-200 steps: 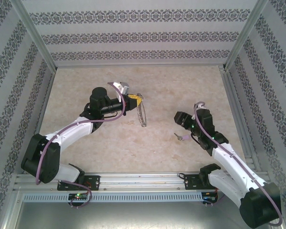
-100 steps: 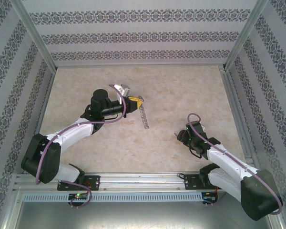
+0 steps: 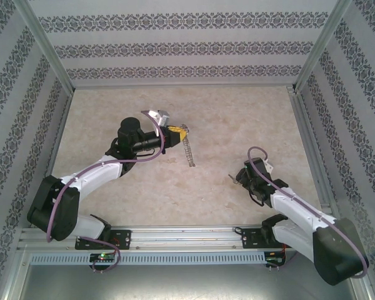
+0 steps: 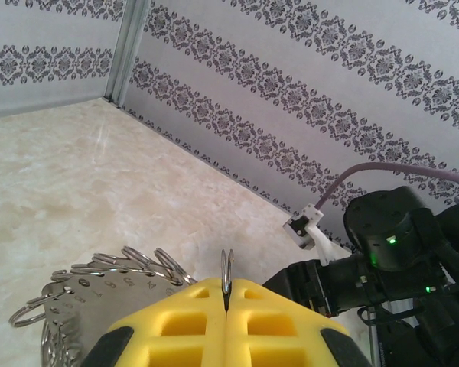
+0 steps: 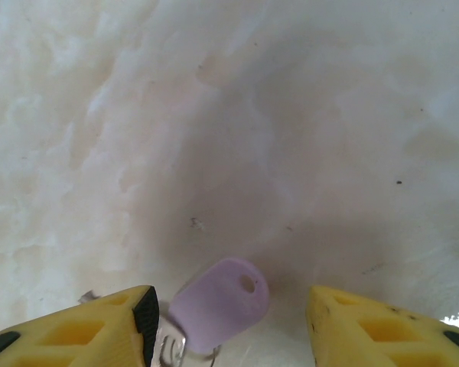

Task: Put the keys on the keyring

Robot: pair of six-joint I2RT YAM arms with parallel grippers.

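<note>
Tiny lilac-headed metal key (image 5: 218, 306): lies on the beige counter (image 3: 237, 112) between released right jaws; best closed squarely on its head, hole left exposed. Dark-grey beaded oval keyring (image 3: 187, 152): clenched in left jaws.

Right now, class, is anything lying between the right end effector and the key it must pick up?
Nothing visible does. The key lies on the bare table, already between the open fingers of the right end effector.

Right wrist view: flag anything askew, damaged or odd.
Nothing stands out. The key lies on the table between the fingers of the open right claw, looks intact, and is not yet gripped.
</note>
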